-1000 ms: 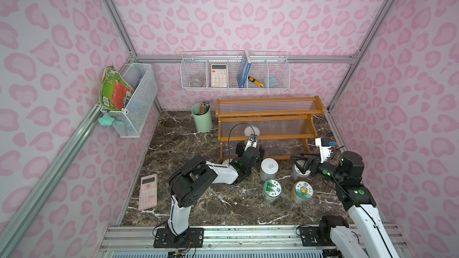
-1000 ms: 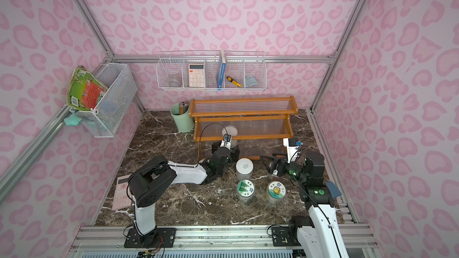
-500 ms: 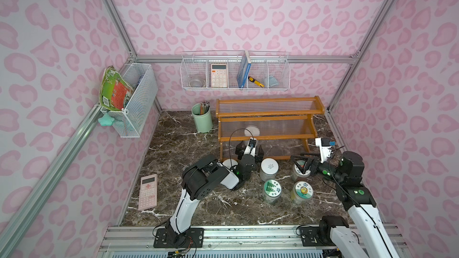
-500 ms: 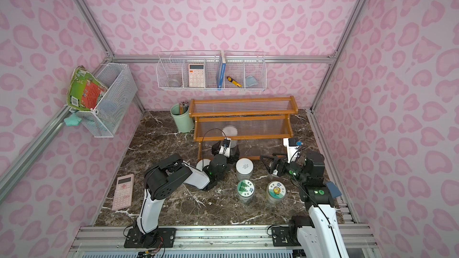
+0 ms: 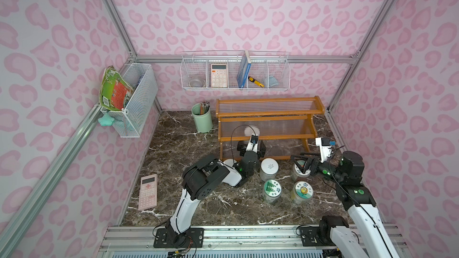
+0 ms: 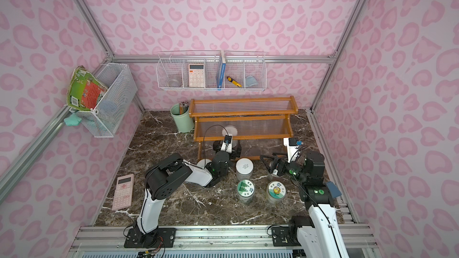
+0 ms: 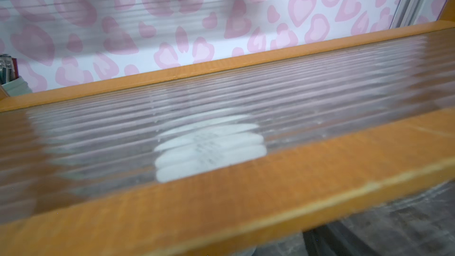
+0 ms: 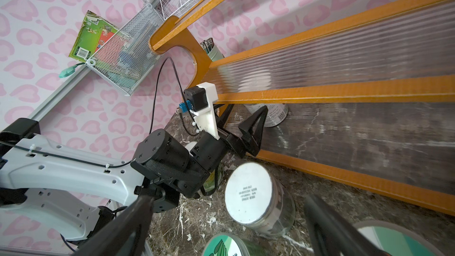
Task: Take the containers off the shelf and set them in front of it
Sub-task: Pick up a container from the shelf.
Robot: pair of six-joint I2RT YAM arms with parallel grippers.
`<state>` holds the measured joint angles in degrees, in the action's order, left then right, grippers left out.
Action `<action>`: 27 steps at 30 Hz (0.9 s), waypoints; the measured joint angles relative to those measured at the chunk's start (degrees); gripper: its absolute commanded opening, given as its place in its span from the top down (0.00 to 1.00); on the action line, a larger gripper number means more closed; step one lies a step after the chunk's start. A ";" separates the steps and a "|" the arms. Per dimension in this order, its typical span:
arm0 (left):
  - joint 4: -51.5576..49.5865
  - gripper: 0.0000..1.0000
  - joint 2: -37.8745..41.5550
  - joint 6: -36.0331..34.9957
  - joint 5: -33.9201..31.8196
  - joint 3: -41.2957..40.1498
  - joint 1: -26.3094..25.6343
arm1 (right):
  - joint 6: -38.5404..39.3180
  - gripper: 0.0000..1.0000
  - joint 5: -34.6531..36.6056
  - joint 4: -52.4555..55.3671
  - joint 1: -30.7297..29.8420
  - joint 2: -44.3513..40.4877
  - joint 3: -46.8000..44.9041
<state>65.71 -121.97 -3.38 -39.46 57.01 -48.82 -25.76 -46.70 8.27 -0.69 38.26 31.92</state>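
Jar (image 8: pixel 275 115) stands upright, long axis vertical and lid up, on the lowest tier of the shelf (image 5: pixel 267 114), the last one there. Left gripper (image 5: pixel 250 143) reaches in beneath the middle tier, jaws spread and empty, apparently to straddle it. Right gripper (image 5: pixel 299 165) hangs wide open, empty, over the other jars (image 5: pixel 269 167) on the table (image 5: pixel 188 150) in front.
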 measured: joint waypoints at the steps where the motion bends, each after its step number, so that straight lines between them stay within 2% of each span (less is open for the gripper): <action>1: -0.59 0.01 -0.02 0.02 -0.20 0.39 0.00 | -0.02 0.01 0.00 -0.02 0.00 0.00 0.00; 16: -9.33 0.01 -0.11 3.69 -1.27 4.37 0.46 | -0.13 0.01 -0.02 -0.79 0.00 -0.13 0.00; 27: -11.28 0.01 -0.20 6.54 -0.39 5.31 1.38 | -0.13 0.01 -0.02 -0.81 0.00 -0.20 0.00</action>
<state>54.43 -122.17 3.16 -39.86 62.33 -47.44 -25.89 -46.72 7.46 -0.69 38.06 31.92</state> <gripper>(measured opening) 0.990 0.988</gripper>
